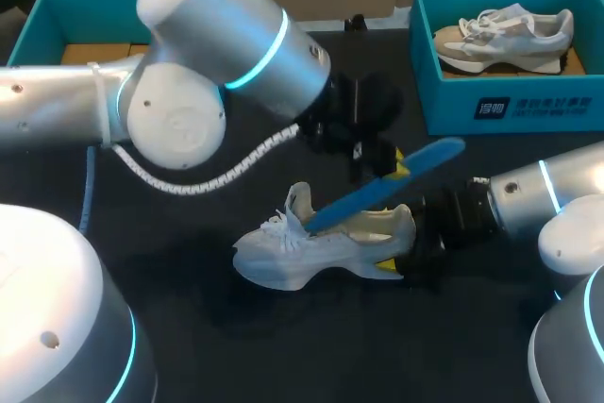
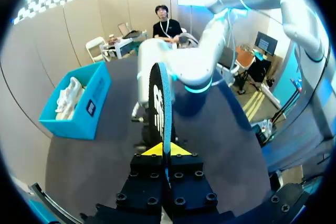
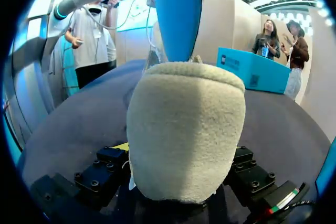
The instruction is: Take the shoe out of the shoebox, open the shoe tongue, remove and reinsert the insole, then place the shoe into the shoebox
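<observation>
1. While standing sole-down on the dark table (image 1: 208, 327), out of its box: one white lace-up shoe (image 1: 321, 247), laces loose and the tongue lifted upright.
2. Pale all over: white upper, thick cream sole, and soft, fuzzy cream fabric over the heel, filling most of the right wrist view.
3. At the shoe's heel: right gripper (image 1: 402, 250), clamped on the shoe with a finger on each side and one yellow tip showing against the heel's near side.
4. Rising from the shoe's opening: a long blue insole (image 1: 387, 186), slanting up and out past the heel. Cannot tell how far its lower end sits inside.
5. Above and just beyond the shoe's heel: left gripper (image 2: 166, 153), closed on the insole's upper part, pinching it edge-on. Dark on the insole's top side.
6. Well beyond the shoe's heel end: an open teal shoebox (image 1: 510, 106) with a second pale shoe (image 1: 505, 40) lying inside.
7. Well beyond the shoe's toe end: another teal box (image 1: 57, 21), partly hidden behind the left arm.
</observation>
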Motion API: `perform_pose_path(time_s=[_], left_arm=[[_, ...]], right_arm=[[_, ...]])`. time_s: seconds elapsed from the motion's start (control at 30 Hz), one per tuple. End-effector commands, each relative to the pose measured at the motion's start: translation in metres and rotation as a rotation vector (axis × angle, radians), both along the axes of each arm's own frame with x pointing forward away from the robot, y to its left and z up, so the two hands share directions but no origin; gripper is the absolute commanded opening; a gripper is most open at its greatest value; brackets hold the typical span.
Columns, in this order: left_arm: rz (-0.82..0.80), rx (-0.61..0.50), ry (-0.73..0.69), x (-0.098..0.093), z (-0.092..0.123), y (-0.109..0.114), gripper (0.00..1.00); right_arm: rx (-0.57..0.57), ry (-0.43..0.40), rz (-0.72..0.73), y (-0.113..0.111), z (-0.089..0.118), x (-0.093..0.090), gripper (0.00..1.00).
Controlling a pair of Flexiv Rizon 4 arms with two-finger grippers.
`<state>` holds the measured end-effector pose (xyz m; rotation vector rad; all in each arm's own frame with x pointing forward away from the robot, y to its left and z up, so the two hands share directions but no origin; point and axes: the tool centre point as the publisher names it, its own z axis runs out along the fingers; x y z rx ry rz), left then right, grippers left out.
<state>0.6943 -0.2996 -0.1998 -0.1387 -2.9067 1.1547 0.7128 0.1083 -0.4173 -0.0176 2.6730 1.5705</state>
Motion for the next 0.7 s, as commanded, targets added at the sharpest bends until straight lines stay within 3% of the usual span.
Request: perform_pose_path(time_s=[0.03,0.37,0.7], left_arm=[[-0.009,-0.03,0.008,-0.001,0.025,0.004,0.0],[-0.048,-0.166,0.051,-0.007,0.075,-0.007,0.0],[-0.079,-0.307,0.135,-0.004,0.112,-0.016,0.0]], right_arm=[[-0.004,0.0,-0.001,0.001,-0.003,0.002,0.0],[-0.004,0.0,-0.001,0.001,-0.003,0.002,0.0],[-0.004,0.0,-0.001,0.001,-0.003,0.002,0.0]])
